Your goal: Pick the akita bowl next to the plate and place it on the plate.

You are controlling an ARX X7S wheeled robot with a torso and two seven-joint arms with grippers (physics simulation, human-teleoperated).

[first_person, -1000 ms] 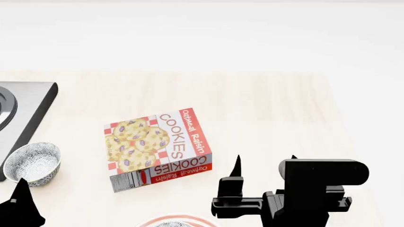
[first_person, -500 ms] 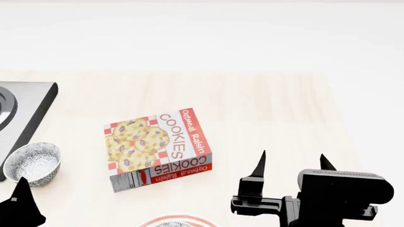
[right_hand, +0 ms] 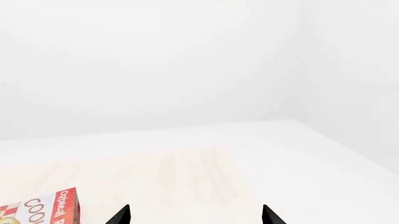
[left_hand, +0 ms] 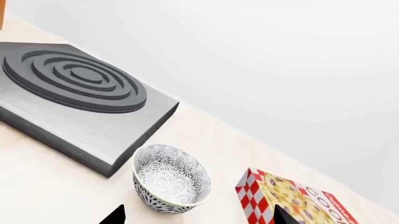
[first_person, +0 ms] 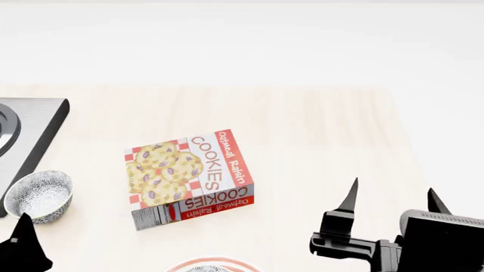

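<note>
A grey-black speckled akita bowl (first_person: pixel 38 195) stands upright beside the stove, far from the plate. Only the red-striped rim of the plate (first_person: pixel 175 264) shows at the near edge of the head view. A grey speckled patch inside that rim is cut off by the frame, and I cannot tell what it is. My left gripper (left_hand: pixel 196 217) is open, and the same bowl (left_hand: pixel 171 179) sits just ahead of its spread fingertips (left_hand: pixel 115 215), untouched. My right gripper (first_person: pixel 391 198) is open and empty over bare table at the right, and in its own view (right_hand: pixel 194 215) nothing lies between the tips.
A cookie box (first_person: pixel 189 175) lies flat mid-table between the bowl and my right gripper, and shows in both wrist views (left_hand: pixel 299 203) (right_hand: pixel 44 210). A grey stove (first_person: pixel 30 130) with a ringed burner (left_hand: pixel 74 77) occupies the left. The table's right edge (first_person: pixel 420 170) runs close to my right gripper.
My right gripper has slid rightward and toward the near edge, staying open and empty. The bowl, box and left gripper have not moved.
</note>
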